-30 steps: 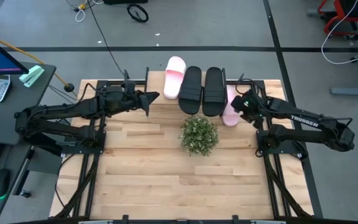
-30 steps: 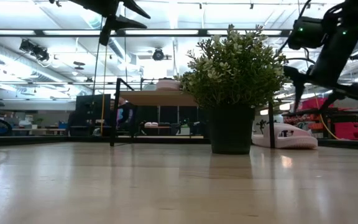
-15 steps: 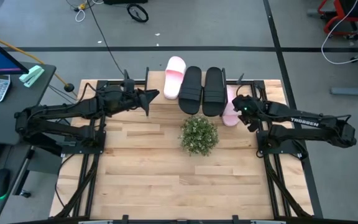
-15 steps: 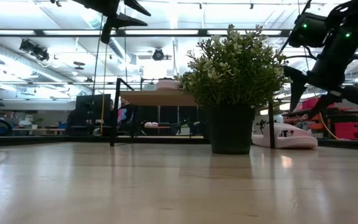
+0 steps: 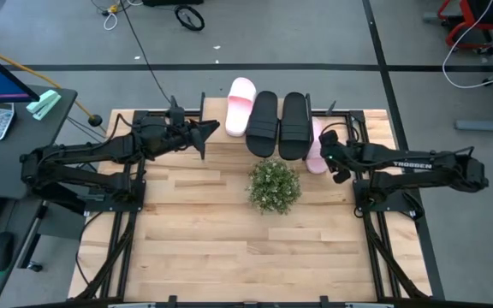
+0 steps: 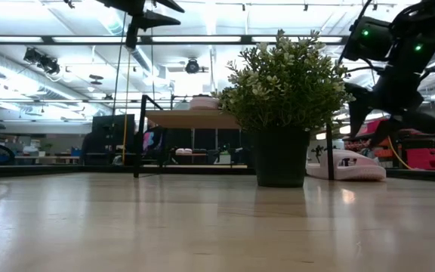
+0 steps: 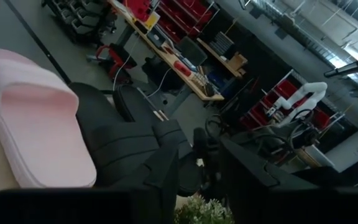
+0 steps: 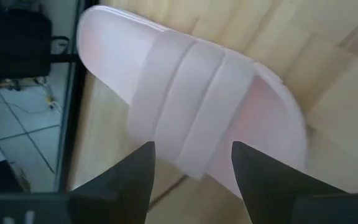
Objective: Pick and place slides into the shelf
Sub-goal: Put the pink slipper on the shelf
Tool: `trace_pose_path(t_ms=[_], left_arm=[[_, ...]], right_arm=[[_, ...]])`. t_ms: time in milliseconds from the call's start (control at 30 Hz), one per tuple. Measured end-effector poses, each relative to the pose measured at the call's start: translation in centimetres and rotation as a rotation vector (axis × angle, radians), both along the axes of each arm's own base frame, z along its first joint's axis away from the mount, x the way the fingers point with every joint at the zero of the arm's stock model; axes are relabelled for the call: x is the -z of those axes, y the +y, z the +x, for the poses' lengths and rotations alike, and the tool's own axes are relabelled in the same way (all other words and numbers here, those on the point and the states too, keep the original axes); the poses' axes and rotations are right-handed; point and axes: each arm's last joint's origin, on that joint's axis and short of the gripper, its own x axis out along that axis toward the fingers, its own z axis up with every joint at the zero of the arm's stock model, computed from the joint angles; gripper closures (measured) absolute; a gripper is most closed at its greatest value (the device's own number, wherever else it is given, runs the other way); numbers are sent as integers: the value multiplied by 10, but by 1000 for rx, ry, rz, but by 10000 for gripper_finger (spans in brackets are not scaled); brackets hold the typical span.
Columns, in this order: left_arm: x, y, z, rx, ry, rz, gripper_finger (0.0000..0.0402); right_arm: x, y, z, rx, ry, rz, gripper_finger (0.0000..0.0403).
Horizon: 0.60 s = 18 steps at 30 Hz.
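Pink slide (image 8: pixel 194 140) lies on the table at the shelf's (image 6: pixel 195 119) three o'clock end; the right gripper (image 8: pixel 191 163) hovers over its strap, fingers wide apart, holding nothing. Shelf top carries one pink slide (image 5: pixel 240 106) and two black slides (image 5: pixel 278 124). Left gripper (image 5: pixel 210 137) waits at nine o'clock, partly open, empty.

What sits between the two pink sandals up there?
The two black slides lie side by side between the pink slide on the shelf and the pink slide on the table, in the high view.
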Motion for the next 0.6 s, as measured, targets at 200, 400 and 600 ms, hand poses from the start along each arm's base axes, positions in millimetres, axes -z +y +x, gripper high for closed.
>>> trace_pose_path(t_ms=[200, 400, 600], left_arm=[[-1, 0, 0, 0, -6, 9, 289], [-1, 0, 0, 0, -5, 9, 285], [-1, 0, 0, 1, 3, 24, 291]], right_arm=[[7, -3, 8, 9, 16, 9, 184], [14, -5, 11, 33, 37, 23, 184], [22, -7, 14, 46, 87, 43, 184]])
